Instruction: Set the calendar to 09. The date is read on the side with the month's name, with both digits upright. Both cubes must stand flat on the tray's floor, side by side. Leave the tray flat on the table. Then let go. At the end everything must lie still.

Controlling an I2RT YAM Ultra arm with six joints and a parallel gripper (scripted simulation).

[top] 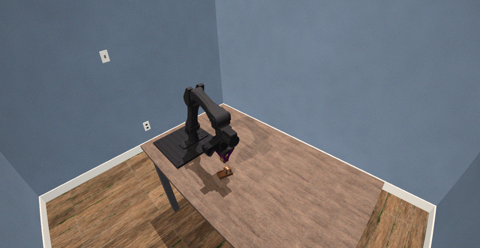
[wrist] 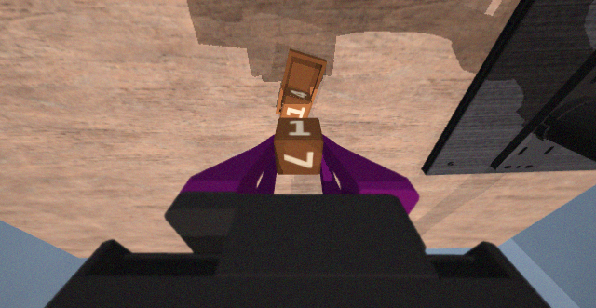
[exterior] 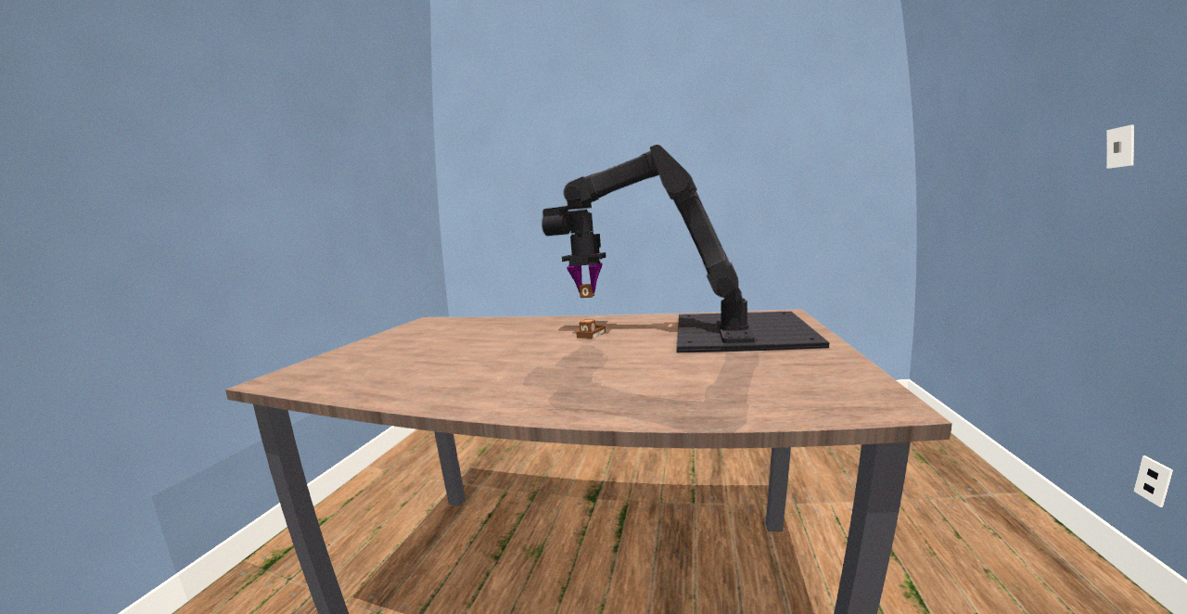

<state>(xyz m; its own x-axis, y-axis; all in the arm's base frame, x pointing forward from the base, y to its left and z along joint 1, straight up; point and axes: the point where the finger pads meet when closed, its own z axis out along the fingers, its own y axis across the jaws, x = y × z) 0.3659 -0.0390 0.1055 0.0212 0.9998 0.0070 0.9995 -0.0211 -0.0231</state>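
Note:
My gripper (top: 224,159) (exterior: 585,287) (wrist: 298,140) is shut on a brown cube (exterior: 585,291) (wrist: 298,156) and holds it in the air above the tray. In the wrist view this cube shows a 7 and a 1, both turned; in the exterior view it shows a 0. The brown tray (top: 221,177) (wrist: 284,76) lies on the table. The other brown cube (top: 227,169) (exterior: 586,326) (wrist: 295,110) stands in one end of the tray, with a 1 and a 4 visible in the wrist view and a 5-like digit in the exterior view. The tray's other half is empty. The month's name is not readable.
The wooden table (top: 285,193) (exterior: 398,369) carries the black base plate (top: 167,145) (exterior: 755,344) (wrist: 470,127) of the arm, to one side of the tray. The arm's shadow falls across the table around the tray. Blue walls stand beyond the table's edges.

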